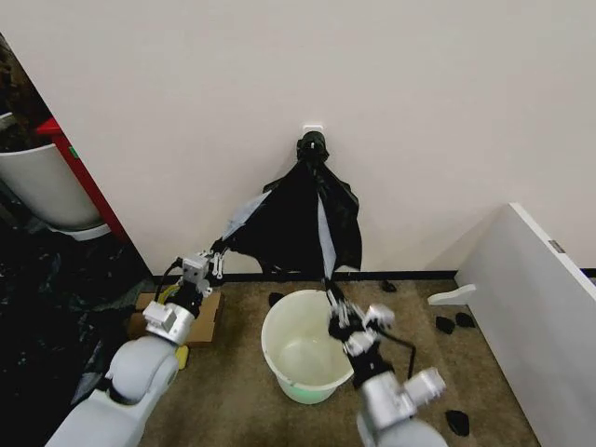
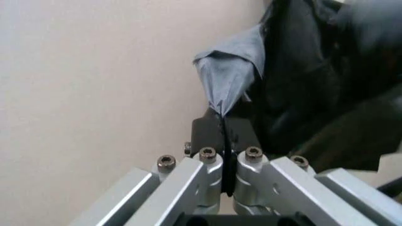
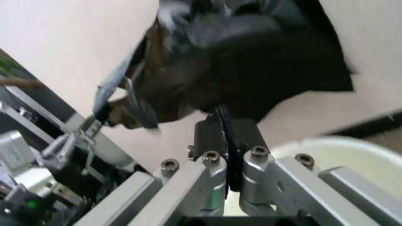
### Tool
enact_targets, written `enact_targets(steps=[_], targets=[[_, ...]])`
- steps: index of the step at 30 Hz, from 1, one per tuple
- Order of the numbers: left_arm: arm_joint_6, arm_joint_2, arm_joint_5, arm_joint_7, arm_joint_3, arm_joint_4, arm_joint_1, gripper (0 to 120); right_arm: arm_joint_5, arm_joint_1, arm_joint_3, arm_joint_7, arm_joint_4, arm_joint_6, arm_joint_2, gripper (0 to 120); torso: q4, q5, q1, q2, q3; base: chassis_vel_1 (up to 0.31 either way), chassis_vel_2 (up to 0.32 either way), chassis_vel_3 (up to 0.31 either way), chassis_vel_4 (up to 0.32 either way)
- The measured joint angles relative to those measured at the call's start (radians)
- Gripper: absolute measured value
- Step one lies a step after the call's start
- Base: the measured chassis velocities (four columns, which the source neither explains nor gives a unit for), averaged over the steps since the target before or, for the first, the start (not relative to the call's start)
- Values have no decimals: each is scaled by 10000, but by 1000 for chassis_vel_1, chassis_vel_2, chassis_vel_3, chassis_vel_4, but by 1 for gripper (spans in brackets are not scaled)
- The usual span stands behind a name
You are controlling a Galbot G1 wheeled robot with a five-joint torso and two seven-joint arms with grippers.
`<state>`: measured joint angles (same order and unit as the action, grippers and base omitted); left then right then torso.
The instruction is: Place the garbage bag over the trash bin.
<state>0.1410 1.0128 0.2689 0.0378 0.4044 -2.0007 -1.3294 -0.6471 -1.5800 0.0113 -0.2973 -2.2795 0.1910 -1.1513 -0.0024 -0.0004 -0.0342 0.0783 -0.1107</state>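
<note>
Head view: garbage bag [image 1: 303,223] hangs from a wall hook, above and behind the trash bin [image 1: 303,346]. Left gripper [image 1: 218,253] and right gripper [image 1: 332,296] each pinch its lower rim, jaws closed, stretching the opening left-right above the bin's rim.

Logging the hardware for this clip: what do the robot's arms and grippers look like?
Both arms are smooth, rounded, light grey. The left gripper and right gripper are bare silver metal with black fingers, hex bolts along the linkage, and thin black cables at each wrist.
</note>
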Motion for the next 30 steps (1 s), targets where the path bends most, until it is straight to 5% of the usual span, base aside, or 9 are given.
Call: enact_targets(steps=[7, 14, 17, 20, 27, 30], targets=[[345, 50, -533, 435, 169, -839, -750, 0, 1288, -902, 428, 208, -511, 506, 120, 0, -3, -1, 0, 1, 0, 0, 0, 0, 0], [426, 323, -384, 255, 46, -864, -608, 0, 4125, 52, -340, 1472, 1290, 1155, 140, 0, -2, 2, 0, 1, -2, 0, 0, 0, 0], [405, 409, -382, 189, -36, -801, -564, 0, 6168, 821, -690, 1127, 1899, 527, 206, 8, -1, 0, -2, 1, -2, 0, 0, 0, 0], [374, 431, -382, 164, -57, -782, -538, 0, 6546, 1132, -706, 867, 1918, -157, 359, 16, -1, -1, -2, 1, -2, 0, 0, 0, 0], [236, 547, -400, 75, -178, -736, -412, 0, 5220, 2185, -523, 998, 1589, -1710, 1125, 39, -3, -2, -2, 1, -3, 0, 0, 0, 0], [211, 681, -499, 42, -199, -684, -419, 0, 3212, 3249, -328, 1698, 1208, -2316, 1642, 54, -3, -3, -2, 1, -3, 0, 0, 0, 0]])
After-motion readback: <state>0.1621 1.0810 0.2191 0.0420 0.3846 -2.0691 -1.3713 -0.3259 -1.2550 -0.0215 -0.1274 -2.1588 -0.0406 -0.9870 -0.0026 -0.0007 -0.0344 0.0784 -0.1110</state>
